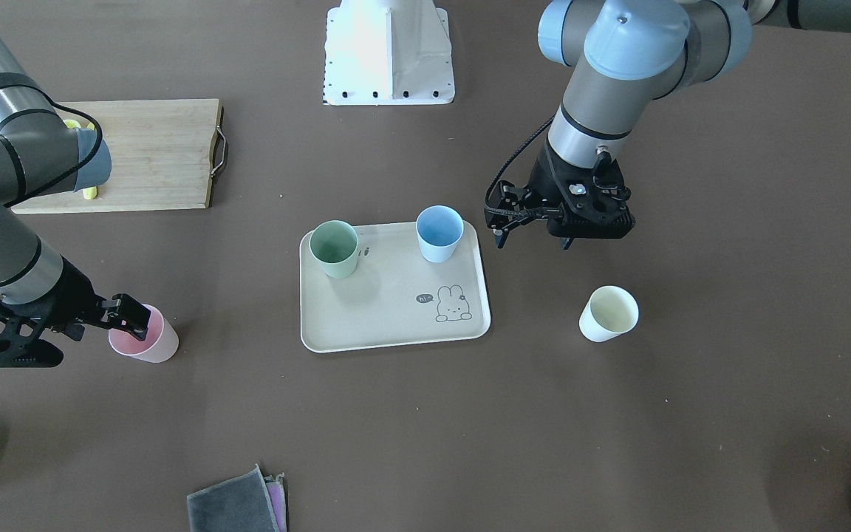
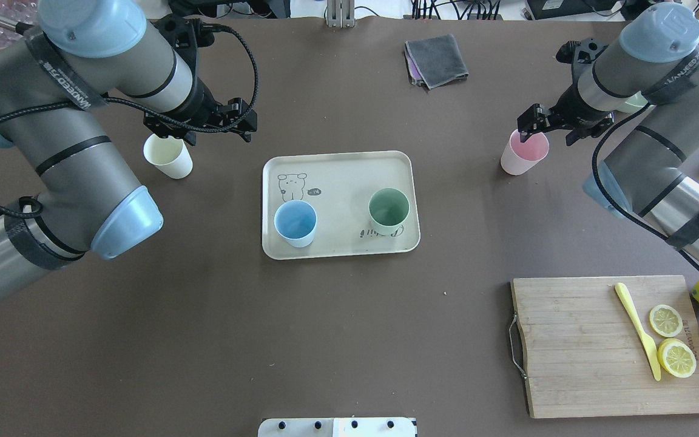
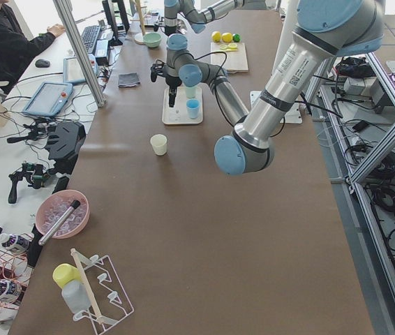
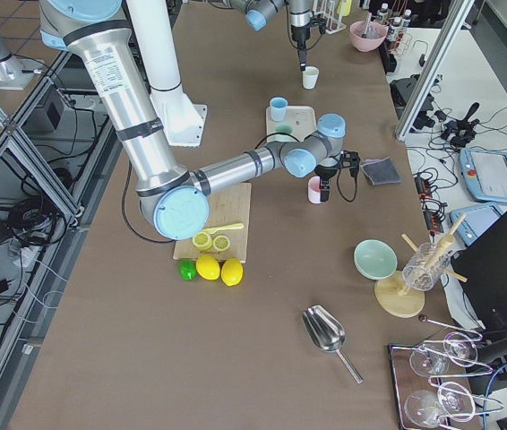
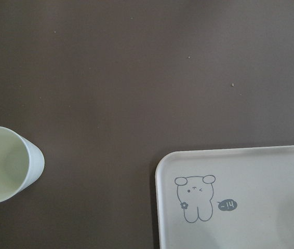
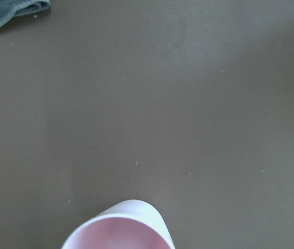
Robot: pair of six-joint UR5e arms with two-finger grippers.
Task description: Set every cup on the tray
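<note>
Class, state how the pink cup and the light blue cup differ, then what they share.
Colour: the pink cup is pink, the light blue cup blue. Place: the light blue cup stands on the tray, the pink cup on the bare table. Contact: the right hand is at the pink cup's rim; nothing touches the light blue cup. Both stand upright, empty and handleless.

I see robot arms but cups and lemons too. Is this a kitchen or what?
Probably a robotics lab, not a kitchen. A left arm and a right arm reach over a long table, a person is at a keyboard beside it, and a control tablet lies nearby.
</note>
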